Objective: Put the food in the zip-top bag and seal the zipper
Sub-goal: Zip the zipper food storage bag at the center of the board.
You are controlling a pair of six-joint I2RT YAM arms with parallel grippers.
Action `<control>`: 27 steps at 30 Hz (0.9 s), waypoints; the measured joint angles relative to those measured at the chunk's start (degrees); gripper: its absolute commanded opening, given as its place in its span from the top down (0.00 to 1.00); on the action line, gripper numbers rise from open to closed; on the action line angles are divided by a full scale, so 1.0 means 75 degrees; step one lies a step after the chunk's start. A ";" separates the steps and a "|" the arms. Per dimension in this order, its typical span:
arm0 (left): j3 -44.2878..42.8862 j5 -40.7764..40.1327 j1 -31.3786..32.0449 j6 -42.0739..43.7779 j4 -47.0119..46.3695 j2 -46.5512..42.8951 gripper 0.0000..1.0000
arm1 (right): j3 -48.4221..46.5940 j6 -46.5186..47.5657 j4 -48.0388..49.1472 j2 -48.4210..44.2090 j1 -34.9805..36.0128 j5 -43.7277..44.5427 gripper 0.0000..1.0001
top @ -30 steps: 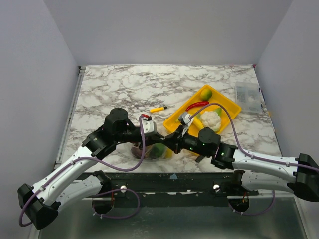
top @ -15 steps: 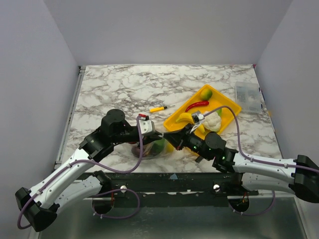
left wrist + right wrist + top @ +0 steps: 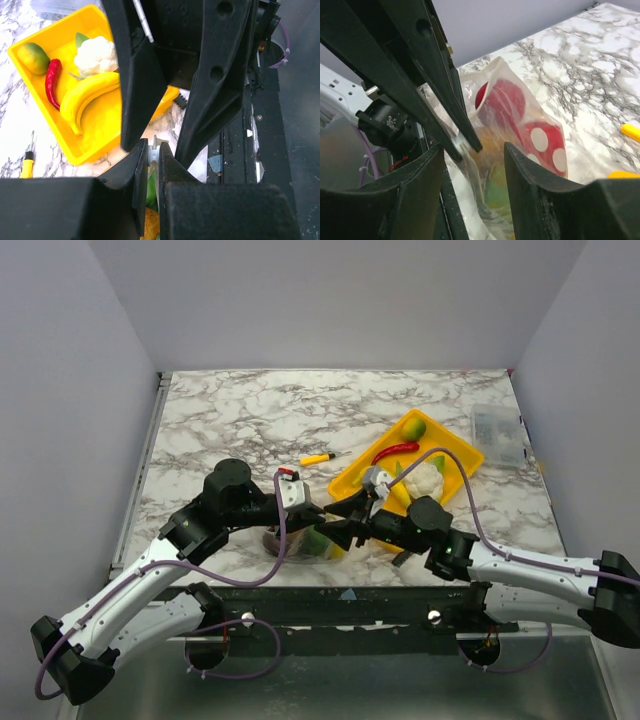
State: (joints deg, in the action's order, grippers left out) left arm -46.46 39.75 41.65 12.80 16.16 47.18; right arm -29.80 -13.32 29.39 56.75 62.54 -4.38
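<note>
The zip-top bag (image 3: 300,543) lies near the table's front edge. Red, orange and green food shows through its clear plastic (image 3: 520,130). My left gripper (image 3: 316,519) is shut on the bag's mouth edge, pinching the thin pale zipper strip (image 3: 154,149). My right gripper (image 3: 338,527) stands open right against it, its jaws either side of the bag's mouth (image 3: 474,150). In the yellow tray (image 3: 460,453) lie a banana (image 3: 87,97), a red pepper (image 3: 397,450), a cauliflower (image 3: 425,478) and a yellow-green fruit (image 3: 413,427).
A small yellow stick with a dark tip (image 3: 317,458) lies on the marble behind the bag. A small rigid clear box (image 3: 498,432) sits at the right edge. Grey walls close in three sides of the table.
My right gripper was shut and has opened. Its wrist drew back toward the tray, then returned left to the bag's mouth. The left gripper keeps its pinch.
</note>
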 measured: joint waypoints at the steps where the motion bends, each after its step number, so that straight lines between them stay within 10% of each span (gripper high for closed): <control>1: 0.0000 0.0012 0.0000 -0.0003 0.0000 0.0000 1.00 | -0.0198 0.0140 -0.0105 0.0204 -0.0006 -0.0137 0.51; 7: 0.0003 0.0137 -0.0050 -0.0035 0.0152 -0.0015 1.00 | -0.0895 0.0673 -0.0481 0.1087 -0.0041 -0.0901 0.73; 20: 0.0003 0.0230 -0.0003 -0.0058 0.0154 -0.0020 1.00 | -0.0463 0.0746 -0.0536 0.0647 -0.0122 -0.1110 0.43; 23: 0.0003 0.0242 0.0000 -0.0058 0.0134 -0.0020 1.00 | -0.0420 0.0691 -0.0460 0.0766 -0.0143 -0.1116 0.61; 25: 0.0003 0.0248 0.0000 -0.0067 0.0125 -0.0020 0.98 | -0.0434 0.0662 -0.0440 0.0927 -0.0149 -0.1110 0.97; 27: 0.0003 0.0254 0.0000 -0.0082 0.0125 -0.0020 0.83 | -0.0434 0.0662 -0.0437 0.1017 -0.0154 -0.1087 1.00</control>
State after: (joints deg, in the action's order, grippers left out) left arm -46.44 41.65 41.65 12.19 17.10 47.03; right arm -33.06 -8.36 26.11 64.38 61.39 -12.53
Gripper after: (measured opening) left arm 0.094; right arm 0.130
